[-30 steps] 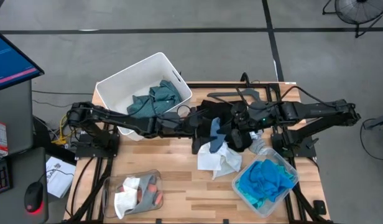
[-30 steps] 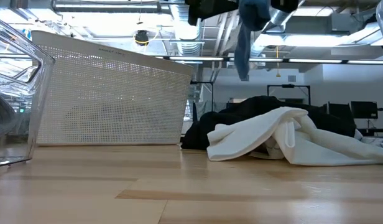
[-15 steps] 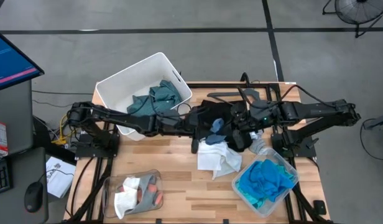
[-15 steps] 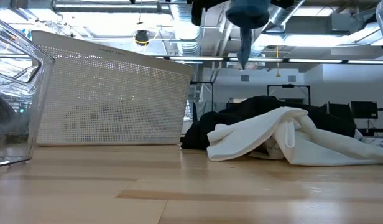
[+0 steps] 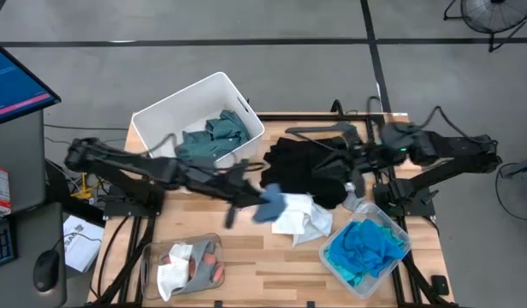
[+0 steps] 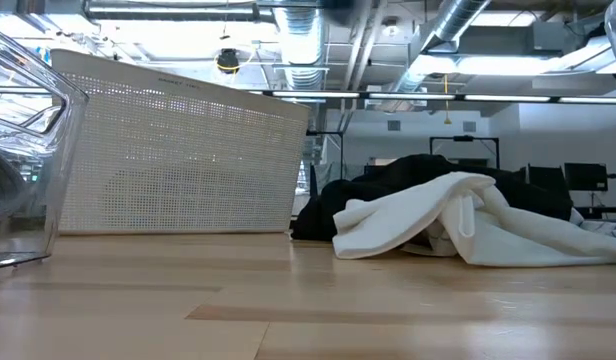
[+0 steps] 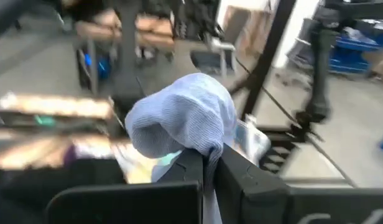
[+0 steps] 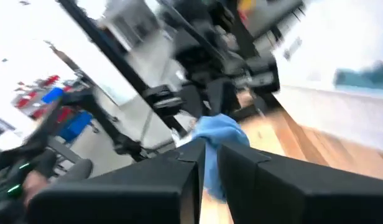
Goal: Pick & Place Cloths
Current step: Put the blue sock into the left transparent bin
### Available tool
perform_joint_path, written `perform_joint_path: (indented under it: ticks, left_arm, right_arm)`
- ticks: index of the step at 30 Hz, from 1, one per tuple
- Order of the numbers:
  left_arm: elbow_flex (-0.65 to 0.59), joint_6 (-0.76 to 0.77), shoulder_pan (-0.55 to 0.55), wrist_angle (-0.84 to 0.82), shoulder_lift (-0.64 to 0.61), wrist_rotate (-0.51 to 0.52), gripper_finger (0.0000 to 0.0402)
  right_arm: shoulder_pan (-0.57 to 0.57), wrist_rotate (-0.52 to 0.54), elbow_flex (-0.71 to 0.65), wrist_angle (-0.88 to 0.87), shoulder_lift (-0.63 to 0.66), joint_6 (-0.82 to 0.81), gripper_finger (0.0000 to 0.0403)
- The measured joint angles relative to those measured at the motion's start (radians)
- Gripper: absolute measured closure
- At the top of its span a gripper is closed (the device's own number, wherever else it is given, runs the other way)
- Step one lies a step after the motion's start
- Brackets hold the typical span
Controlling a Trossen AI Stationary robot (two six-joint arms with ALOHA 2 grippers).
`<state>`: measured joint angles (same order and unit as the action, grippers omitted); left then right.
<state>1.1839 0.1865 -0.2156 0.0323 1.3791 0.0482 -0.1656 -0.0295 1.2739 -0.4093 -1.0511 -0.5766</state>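
Left fingers (image 7: pixel 210 163) pinching blue cloth (image 7: pixel 182 118)

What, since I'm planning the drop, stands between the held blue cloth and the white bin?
Nothing visible; the left claw holds the cloth above the table, with only its own arm toward the bin.
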Motion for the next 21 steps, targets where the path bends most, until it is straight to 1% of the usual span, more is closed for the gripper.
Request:
perform_joint_path:
  ticks: [3, 5, 7, 10, 13, 16, 19, 21]
  left_arm:
    - [0.000, 0.132, -0.067, -0.180, -0.115, 0.005, 0.0401]
    - [0.001, 0.243, -0.131, -0.287, -0.181, 0.009, 0.0401]
    - [0.001, 0.364, -0.209, -0.394, -0.227, 0.026, 0.0401]
    - [0.000, 0.562, -0.335, -0.547, -0.264, 0.075, 0.0401]
    - [0.000, 0.735, -0.466, -0.629, -0.261, 0.130, 0.0401]
    - [-0.001, 0.868, -0.574, -0.664, -0.229, 0.191, 0.0401]
    - [-0.002, 0.950, -0.631, -0.685, -0.180, 0.238, 0.0401]
    - [-0.002, 0.993, -0.649, -0.707, -0.142, 0.241, 0.0401]
  right_arm:
    - [-0.011, 0.000, 0.025, -0.002, 0.027, 0.031, 0.0357]
    - [-0.017, 0.000, 0.031, -0.001, 0.043, 0.041, 0.0357]
    - [-0.018, 0.003, 0.031, -0.002, 0.054, 0.053, 0.0357]
    - [-0.015, 0.004, 0.032, -0.008, 0.059, 0.056, 0.0359]
    - [-0.015, 0.004, 0.032, -0.021, 0.056, 0.061, 0.0360]
    - [-0.015, 0.011, 0.032, -0.045, 0.047, 0.064, 0.0360]
    - [-0.015, 0.031, 0.032, -0.062, 0.025, 0.064, 0.0360]
    - [-0.015, 0.037, 0.030, -0.094, 0.018, 0.064, 0.0360]
